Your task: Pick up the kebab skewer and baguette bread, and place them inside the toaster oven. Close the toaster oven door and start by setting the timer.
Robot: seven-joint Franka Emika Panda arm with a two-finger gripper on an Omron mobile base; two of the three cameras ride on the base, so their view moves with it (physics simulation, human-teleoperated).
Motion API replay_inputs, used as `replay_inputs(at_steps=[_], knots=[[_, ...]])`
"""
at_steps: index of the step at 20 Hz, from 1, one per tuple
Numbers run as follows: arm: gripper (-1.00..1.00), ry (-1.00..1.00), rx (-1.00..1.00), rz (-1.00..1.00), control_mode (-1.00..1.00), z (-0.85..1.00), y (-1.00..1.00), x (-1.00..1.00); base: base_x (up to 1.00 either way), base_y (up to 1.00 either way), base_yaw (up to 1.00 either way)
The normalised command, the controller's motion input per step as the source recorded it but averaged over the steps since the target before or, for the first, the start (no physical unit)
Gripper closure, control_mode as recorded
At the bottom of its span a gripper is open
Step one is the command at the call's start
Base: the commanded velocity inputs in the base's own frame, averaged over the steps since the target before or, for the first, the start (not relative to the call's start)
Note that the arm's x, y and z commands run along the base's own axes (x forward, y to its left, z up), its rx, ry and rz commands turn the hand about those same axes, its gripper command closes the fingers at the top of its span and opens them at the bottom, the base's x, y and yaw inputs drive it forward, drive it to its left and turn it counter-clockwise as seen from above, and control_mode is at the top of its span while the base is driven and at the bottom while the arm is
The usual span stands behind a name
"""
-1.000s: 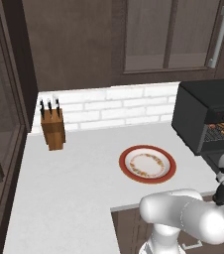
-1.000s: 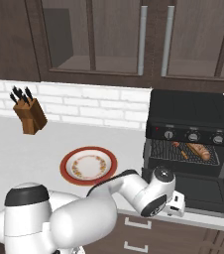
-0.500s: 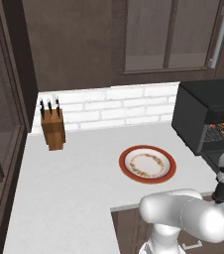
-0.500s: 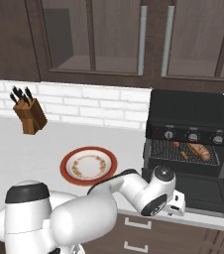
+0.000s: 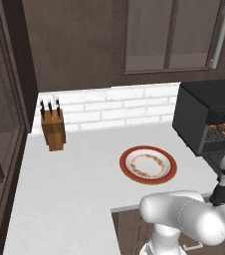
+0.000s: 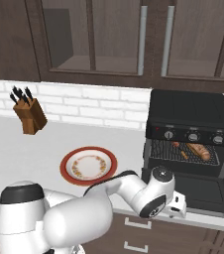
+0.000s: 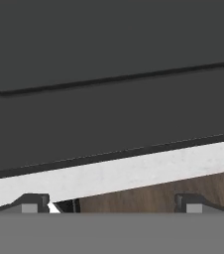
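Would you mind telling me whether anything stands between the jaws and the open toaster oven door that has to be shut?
Nothing visible does. The gripper hangs open just below the lowered toaster oven door, by the counter edge. The baguette bread and kebab skewer lie back on the rack, off the door.

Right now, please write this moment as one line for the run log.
baguette bread and kebab skewer: on rack inside toaster oven | toaster oven door: down, open | hand: open, empty, below door edge | plate: on counter
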Motion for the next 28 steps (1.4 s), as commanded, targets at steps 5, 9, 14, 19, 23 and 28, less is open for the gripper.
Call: replay_inputs(at_steps=[5,9,14,19,23,28], knots=[[-1.0,-0.01,-0.03,0.0,-1.0,0.0,0.01,-0.02,0.0,0.0,0.0],[-1.0,-0.03,-0.01,0.0,-1.0,-0.12,0.04,0.12,0.0,0.0,0.0],[-1.0,0.0,0.0,0.0,-1.0,-0.24,0.0,0.0,0.0,0.0,0.0],[-1.0,-0.02,0.0,0.0,-1.0,-0.07,0.0,0.21,0.0,0.0,0.0],[-1.0,-0.05,0.0,0.0,-1.0,-0.01,0.0,0.28,0.0,0.0,0.0],[-1.0,-0.1,0.0,0.0,-1.0,0.0,0.0,0.29,0.0,0.0,0.0]])
